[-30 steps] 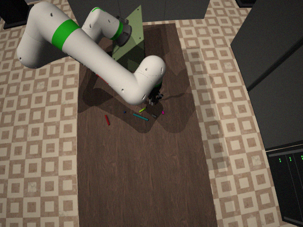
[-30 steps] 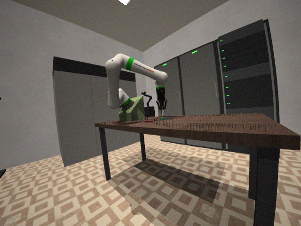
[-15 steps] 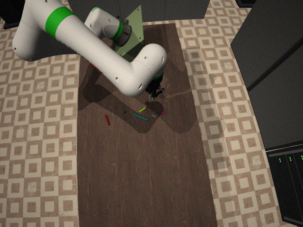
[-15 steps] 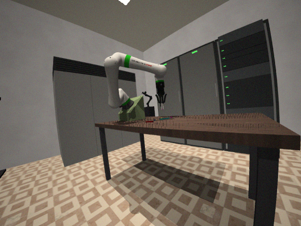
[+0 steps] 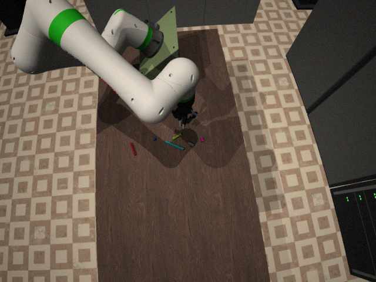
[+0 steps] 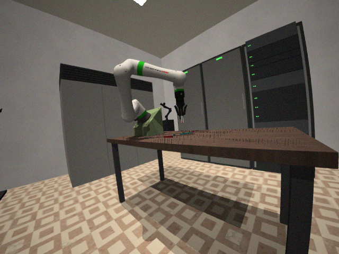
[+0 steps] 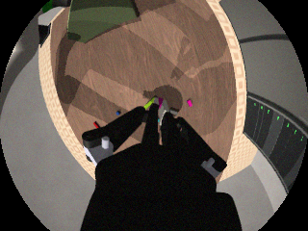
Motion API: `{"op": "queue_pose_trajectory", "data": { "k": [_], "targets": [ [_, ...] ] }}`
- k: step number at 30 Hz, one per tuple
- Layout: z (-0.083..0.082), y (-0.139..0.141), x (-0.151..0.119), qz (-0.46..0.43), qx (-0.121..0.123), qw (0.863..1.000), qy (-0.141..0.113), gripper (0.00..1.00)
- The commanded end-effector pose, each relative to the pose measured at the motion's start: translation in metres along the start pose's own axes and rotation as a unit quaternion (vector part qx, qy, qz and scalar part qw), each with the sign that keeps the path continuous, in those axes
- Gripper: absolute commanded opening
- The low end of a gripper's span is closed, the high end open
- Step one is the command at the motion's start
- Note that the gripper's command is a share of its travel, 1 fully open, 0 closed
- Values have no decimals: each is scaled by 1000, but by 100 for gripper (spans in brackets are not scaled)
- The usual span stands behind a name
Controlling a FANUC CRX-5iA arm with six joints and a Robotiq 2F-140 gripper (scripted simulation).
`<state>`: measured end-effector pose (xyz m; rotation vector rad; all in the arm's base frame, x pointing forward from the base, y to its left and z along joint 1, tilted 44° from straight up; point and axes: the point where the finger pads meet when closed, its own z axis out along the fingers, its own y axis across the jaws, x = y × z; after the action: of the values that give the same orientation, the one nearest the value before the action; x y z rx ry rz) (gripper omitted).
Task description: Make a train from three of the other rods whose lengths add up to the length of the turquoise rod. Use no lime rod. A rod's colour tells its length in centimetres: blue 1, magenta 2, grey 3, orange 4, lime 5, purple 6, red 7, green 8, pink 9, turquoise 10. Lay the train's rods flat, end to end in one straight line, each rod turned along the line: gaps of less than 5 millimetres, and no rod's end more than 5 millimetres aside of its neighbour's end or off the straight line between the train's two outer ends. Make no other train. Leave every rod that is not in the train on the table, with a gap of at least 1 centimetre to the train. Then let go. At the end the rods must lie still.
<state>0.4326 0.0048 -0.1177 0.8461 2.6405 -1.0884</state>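
Note:
My gripper [image 5: 181, 124] [image 6: 182, 120] [image 7: 158, 104] is shut on a magenta rod [image 7: 161, 102] and holds it above the table. The turquoise rod [image 5: 174, 145] [image 6: 185, 133] lies flat, mostly hidden by the fingers in the wrist view. The lime rod [image 5: 177, 136] [image 7: 149, 103] lies beside it, toward the robot base. The grey rod [image 5: 191, 143] [image 7: 173, 112] lies just right of the turquoise rod's right end. Another magenta rod [image 5: 202, 139] [image 7: 190, 103] lies farther right. The blue rod [image 5: 154, 139] [image 7: 118, 113] and red rod [image 5: 133, 149] [image 7: 96, 125] [image 6: 168, 136] lie left, apart.
The green robot base mount [image 5: 165, 39] [image 6: 153, 123] [image 7: 103, 18] stands at the back of the wooden table [image 5: 179, 212] [image 6: 232, 139]. The arm hides part of the table's back left in the top view. Dark cabinets [image 5: 339, 100] [image 6: 224, 90] stand beyond the right edge.

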Motion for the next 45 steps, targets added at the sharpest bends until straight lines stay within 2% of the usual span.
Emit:
{"op": "queue_pose_trajectory", "data": {
  "k": [1, 3, 9, 16, 21, 37, 41, 45],
  "targets": [
    [-1, -16, -24, -53, -4, 999, 4, 3],
    [-1, -32, -44, -99, -4, 995, 4, 3],
    [-1, -60, -73, -167, -4, 986, 3, 3],
    [1, -96, -106, -247, -1, 969, 3, 3],
    [2, -105, -113, -266, 0, 964, 3, 3],
    [2, -106, -113, -266, 0, 964, 3, 3],
    [8, -106, -113, -266, -1, 964, 3, 3],
    [19, -105, -113, -266, -1, 964, 3, 3]
  ]
}}
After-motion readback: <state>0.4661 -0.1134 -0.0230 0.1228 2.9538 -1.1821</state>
